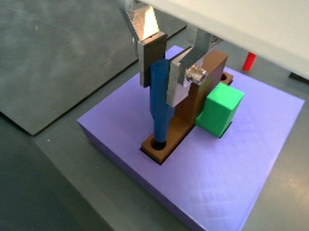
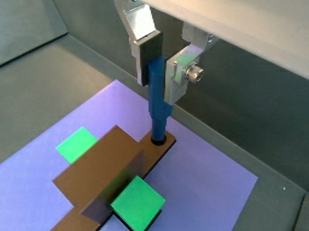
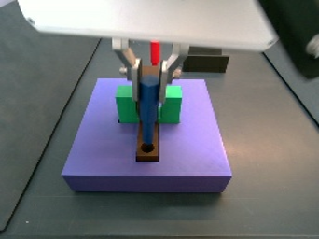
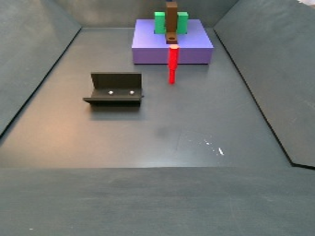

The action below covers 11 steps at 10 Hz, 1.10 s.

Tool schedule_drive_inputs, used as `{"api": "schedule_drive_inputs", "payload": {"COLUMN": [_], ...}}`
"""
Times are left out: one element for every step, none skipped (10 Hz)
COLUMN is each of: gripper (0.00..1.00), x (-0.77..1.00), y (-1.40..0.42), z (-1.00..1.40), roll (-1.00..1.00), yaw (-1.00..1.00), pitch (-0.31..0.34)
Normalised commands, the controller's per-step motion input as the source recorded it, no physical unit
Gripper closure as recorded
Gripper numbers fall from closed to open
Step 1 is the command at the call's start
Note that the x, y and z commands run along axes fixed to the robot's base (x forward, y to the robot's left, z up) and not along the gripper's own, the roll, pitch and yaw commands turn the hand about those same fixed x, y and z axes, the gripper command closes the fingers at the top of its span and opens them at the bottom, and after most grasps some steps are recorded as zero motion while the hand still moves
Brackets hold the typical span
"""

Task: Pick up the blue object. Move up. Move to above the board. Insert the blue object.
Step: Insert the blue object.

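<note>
My gripper is shut on the blue object, a slim blue peg held upright between the fingers. The peg's lower end is just above the round hole at the near end of the board, a narrow brown plank. Both wrist views show this: gripper, peg, board. In a side view the gripper holds the peg over the board's end. Green blocks flank the board.
The board lies on a large purple slab. A red peg stands upright on the floor beside the slab. The fixture stands on the grey floor further off. Grey walls enclose the floor.
</note>
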Motion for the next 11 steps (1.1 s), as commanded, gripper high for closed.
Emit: {"api": "schedule_drive_inputs", "payload": {"gripper": [1.00, 1.00, 1.00, 1.00, 1.00, 1.00, 1.00, 1.00, 1.00, 1.00, 1.00], "x": [0.00, 0.00, 0.00, 0.04, 0.03, 0.10, 0.03, 0.02, 0.00, 0.00, 0.00], "y": [-0.03, -0.05, -0.11, -0.07, -0.05, 0.00, 0.00, 0.00, 0.00, 0.00, 0.00], "z": [-0.17, -0.08, -0.07, -0.07, -0.10, -0.14, -0.14, -0.18, -0.17, -0.20, -0.18], "roll": [0.00, -0.05, -0.02, -0.04, 0.00, 0.00, 0.00, 0.00, 0.00, 0.00, 0.00], "yaw": [-0.02, -0.03, -0.01, -0.03, -0.01, -0.01, 0.00, 0.00, 0.00, 0.00, 0.00], "pitch": [-0.011, -0.003, -0.019, -0.006, -0.014, -0.004, -0.020, -0.021, -0.031, -0.020, -0.023]}}
